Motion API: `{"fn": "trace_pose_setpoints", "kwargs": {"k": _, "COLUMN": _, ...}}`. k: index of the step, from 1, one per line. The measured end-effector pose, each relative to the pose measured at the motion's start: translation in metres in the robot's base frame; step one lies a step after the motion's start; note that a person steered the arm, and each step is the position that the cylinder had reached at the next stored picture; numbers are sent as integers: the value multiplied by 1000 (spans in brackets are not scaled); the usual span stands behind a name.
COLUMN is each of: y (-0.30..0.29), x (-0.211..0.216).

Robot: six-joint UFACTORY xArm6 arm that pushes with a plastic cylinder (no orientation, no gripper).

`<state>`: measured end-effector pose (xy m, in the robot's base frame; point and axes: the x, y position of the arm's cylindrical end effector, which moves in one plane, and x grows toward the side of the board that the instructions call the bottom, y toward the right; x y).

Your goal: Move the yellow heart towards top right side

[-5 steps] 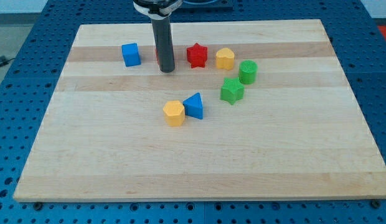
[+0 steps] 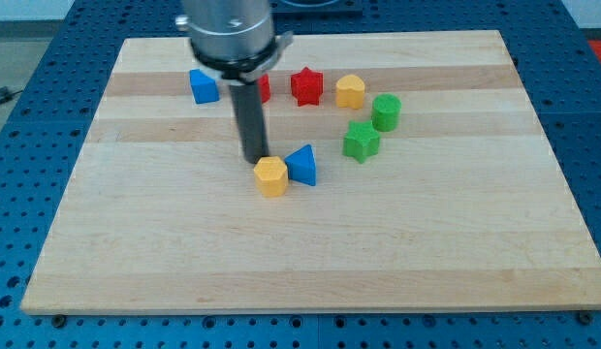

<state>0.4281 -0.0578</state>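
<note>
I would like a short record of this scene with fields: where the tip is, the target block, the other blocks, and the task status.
tip: my tip just above-left of the yellow hexagon
target: yellow heart, near the view's top, right of the red star
other blocks: blue cube; red block partly hidden behind the rod; blue triangle; green star; green cylinder
status: tip far from the heart, not touching it

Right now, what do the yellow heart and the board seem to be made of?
The yellow heart looks like matte plastic, possibly printed: even colour, dull surface. The board looks like pale wood: grain streaks and plank bands. My tip stands far from the heart, beside the yellow hexagon.
</note>
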Motion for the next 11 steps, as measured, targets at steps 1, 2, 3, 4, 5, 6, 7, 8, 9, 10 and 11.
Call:
{"fn": "trace_pose_setpoints", "kwargs": {"k": 1, "y": 21, "x": -15}}
{"fn": "trace_pose_setpoints", "kwargs": {"k": 2, "y": 40, "x": -37}}
{"fn": "trace_pose_setpoints", "kwargs": {"k": 3, "y": 55, "x": -57}}
{"fn": "trace_pose_setpoints", "kwargs": {"k": 4, "y": 74, "x": -72}}
{"fn": "trace_pose_setpoints", "kwargs": {"k": 5, "y": 94, "x": -81}}
{"fn": "trace_pose_setpoints", "kwargs": {"k": 6, "y": 104, "x": -93}}
{"fn": "trace_pose_setpoints", "kwargs": {"k": 7, "y": 106, "x": -102}}
{"fn": "trace_pose_setpoints", "kwargs": {"k": 8, "y": 107, "x": -116}}
{"fn": "trace_pose_setpoints", "kwargs": {"k": 9, "y": 106, "x": -127}}
{"fn": "trace_pose_setpoints", "kwargs": {"k": 10, "y": 109, "x": -133}}
{"fn": "trace_pose_setpoints", "kwargs": {"k": 11, "y": 131, "x": -141}}
